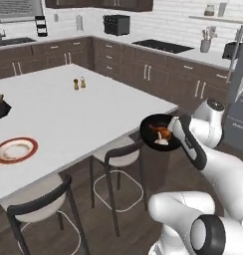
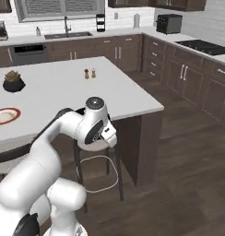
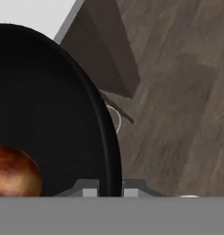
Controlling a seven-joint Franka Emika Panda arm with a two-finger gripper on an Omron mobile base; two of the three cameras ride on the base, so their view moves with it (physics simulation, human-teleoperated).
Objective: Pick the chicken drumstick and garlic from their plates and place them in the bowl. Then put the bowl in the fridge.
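Now the claw (image 3: 109, 188) is clenched on the rim of the bowl (image 1: 154, 123), off the worktop (image 1: 83, 107) corner; stiff, but the drumstick (image 1: 162, 133) and garlic (image 1: 162, 142) may roll inside.

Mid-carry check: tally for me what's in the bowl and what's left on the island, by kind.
Bowl, off the island, pincer shut on its rim: 1
Drumstick in bowl: 1
Garlic in bowl: 1
Red-rimmed plate on island: 1
Shakers: 2
Succulent pot: 1
Total: 7
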